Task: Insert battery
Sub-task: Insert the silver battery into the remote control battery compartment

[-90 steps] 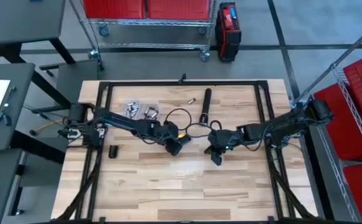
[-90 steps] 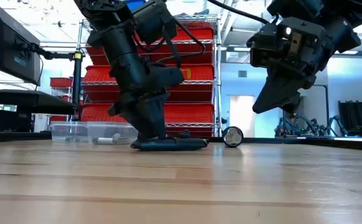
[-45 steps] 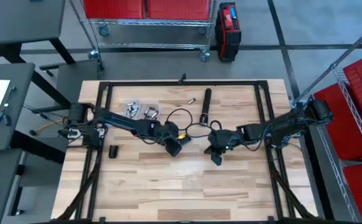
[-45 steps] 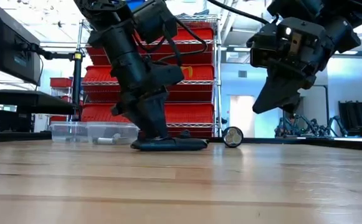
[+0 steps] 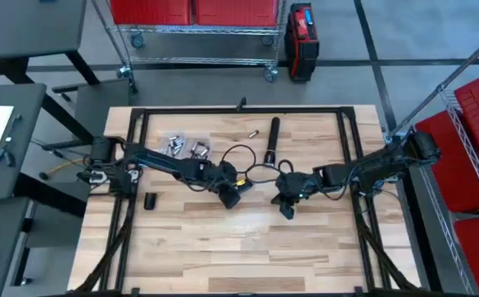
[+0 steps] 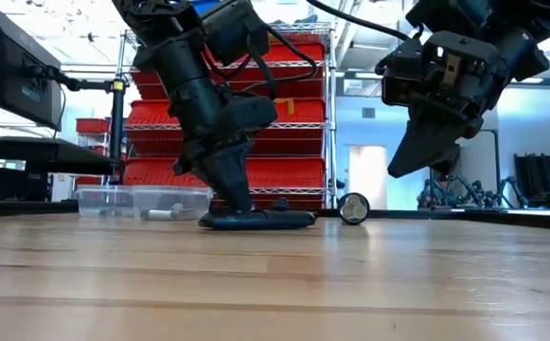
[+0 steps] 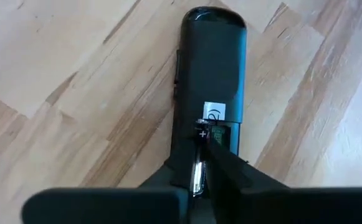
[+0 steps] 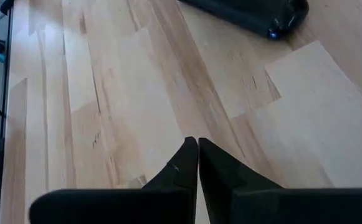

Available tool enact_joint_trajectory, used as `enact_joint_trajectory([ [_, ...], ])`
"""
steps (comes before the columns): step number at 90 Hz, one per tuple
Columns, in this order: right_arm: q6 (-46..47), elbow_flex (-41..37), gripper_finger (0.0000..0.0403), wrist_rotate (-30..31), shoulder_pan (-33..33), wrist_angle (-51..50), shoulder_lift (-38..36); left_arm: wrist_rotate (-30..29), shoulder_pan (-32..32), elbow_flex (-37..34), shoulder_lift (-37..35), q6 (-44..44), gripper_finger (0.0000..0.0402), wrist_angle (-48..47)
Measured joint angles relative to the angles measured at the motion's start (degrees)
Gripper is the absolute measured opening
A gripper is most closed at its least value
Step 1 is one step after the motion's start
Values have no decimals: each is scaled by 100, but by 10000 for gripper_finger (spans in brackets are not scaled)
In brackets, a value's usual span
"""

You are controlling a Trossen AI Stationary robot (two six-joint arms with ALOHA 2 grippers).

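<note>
A black remote-like device (image 7: 212, 56) lies flat on the wooden table near its middle, with its battery compartment open. It also shows in the low view (image 6: 256, 220) and the right wrist view (image 8: 249, 15). My left gripper (image 7: 202, 134) points down onto the compartment and is shut on a silver battery (image 7: 197, 177). It shows in the high view (image 5: 232, 196) and the low view (image 6: 239, 204) too. My right gripper (image 5: 286, 210) hangs shut above the table to the device's right, touching nothing (image 6: 399, 169) (image 8: 197, 144). My left gripper pinches the silver battery (image 7: 197, 168) between its two fingers, which lie along it. It comes from above, pointing down. The battery sits in the device's open compartment, by the plus mark (image 7: 203, 132). The device lies flat on the table.
A black flashlight (image 5: 272, 140) lies at the far middle, its round end visible in the low view (image 6: 353, 208). A loose battery (image 5: 253, 133) is beside it. Clear containers with small parts (image 5: 185, 148) sit at the far left. A small black cap (image 5: 150, 200) lies near the left.
My left gripper has tipped slightly in place over the device, its fingers staying down at the compartment. The device has not moved.
</note>
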Motion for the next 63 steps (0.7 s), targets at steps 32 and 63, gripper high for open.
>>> enact_joint_trajectory([
  [32,0,4,4,0,0,-41,-2,468,-106,47,417,-179,1,-492],
  [63,0,4,4,-55,-11,-107,-2,456,-190,26,426,-372,1,-490],
])
